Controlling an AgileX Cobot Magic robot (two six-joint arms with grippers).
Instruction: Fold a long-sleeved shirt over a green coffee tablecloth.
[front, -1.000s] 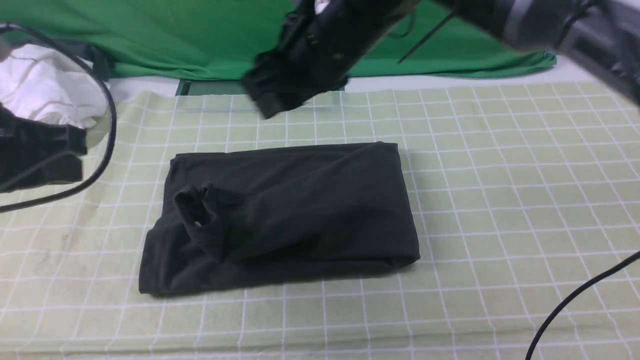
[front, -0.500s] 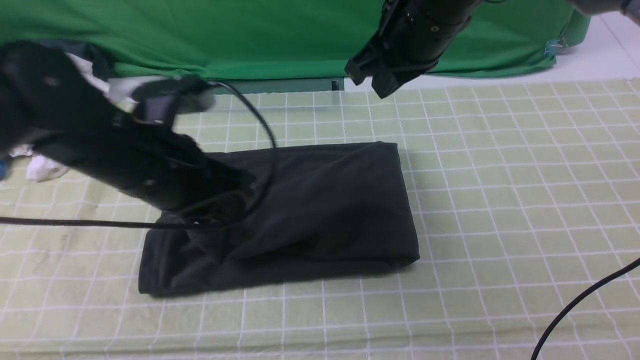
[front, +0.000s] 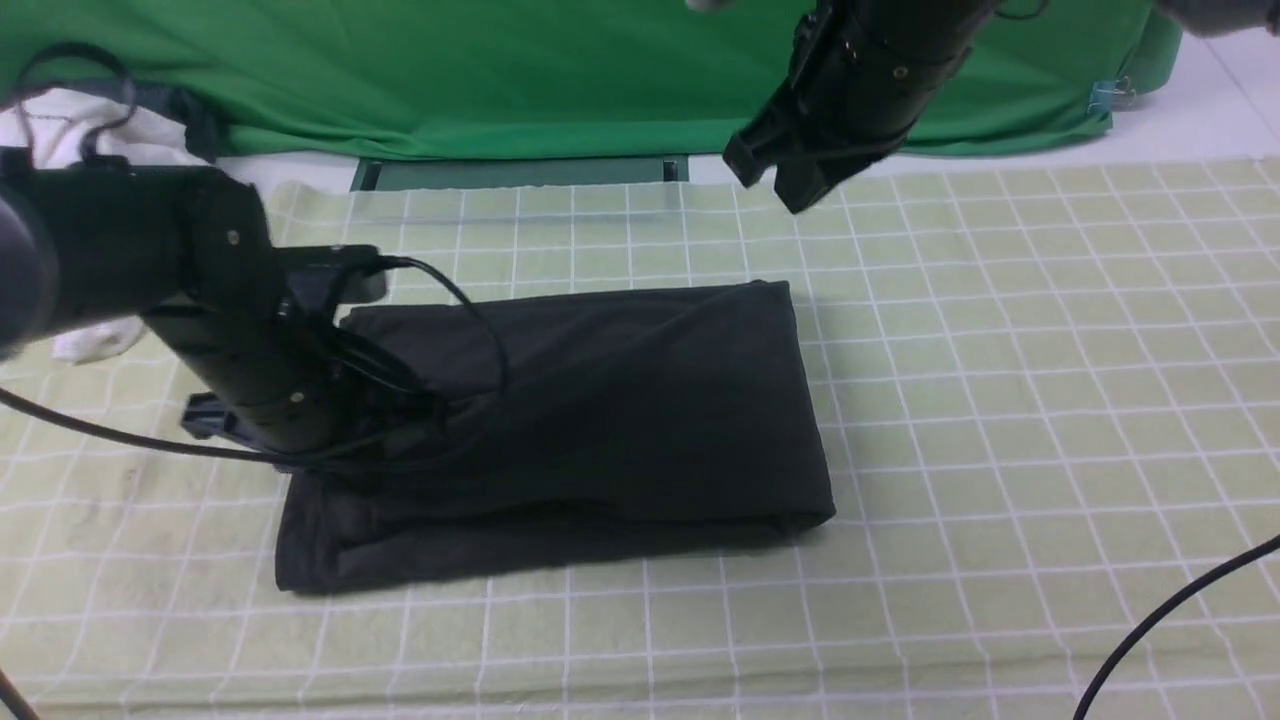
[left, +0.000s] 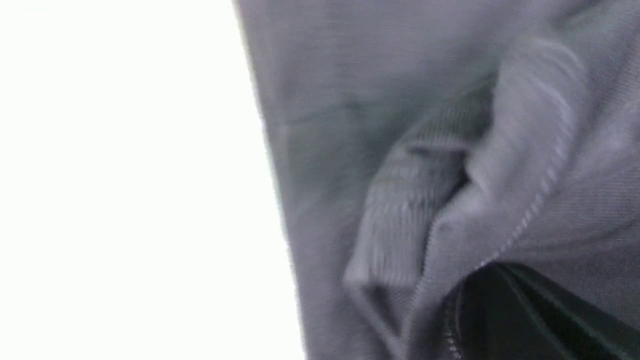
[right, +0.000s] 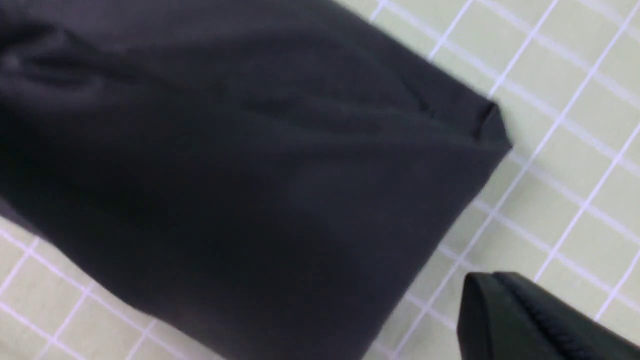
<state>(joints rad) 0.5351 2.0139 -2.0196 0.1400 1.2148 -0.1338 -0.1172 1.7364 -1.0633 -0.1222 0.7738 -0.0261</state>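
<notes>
left claw (front: 415, 418) covers shirt (front: 640, 390) ribbing (left: 400, 225) seen only wrist-side.

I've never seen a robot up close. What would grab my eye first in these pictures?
Likely the dark long-sleeved shirt, folded into a thick rectangle in the middle of the pale green coffee tablecloth with white grid lines. Then the black left arm, down on the shirt's left end by the collar, and the right gripper hanging above the cloth's far side.
</notes>
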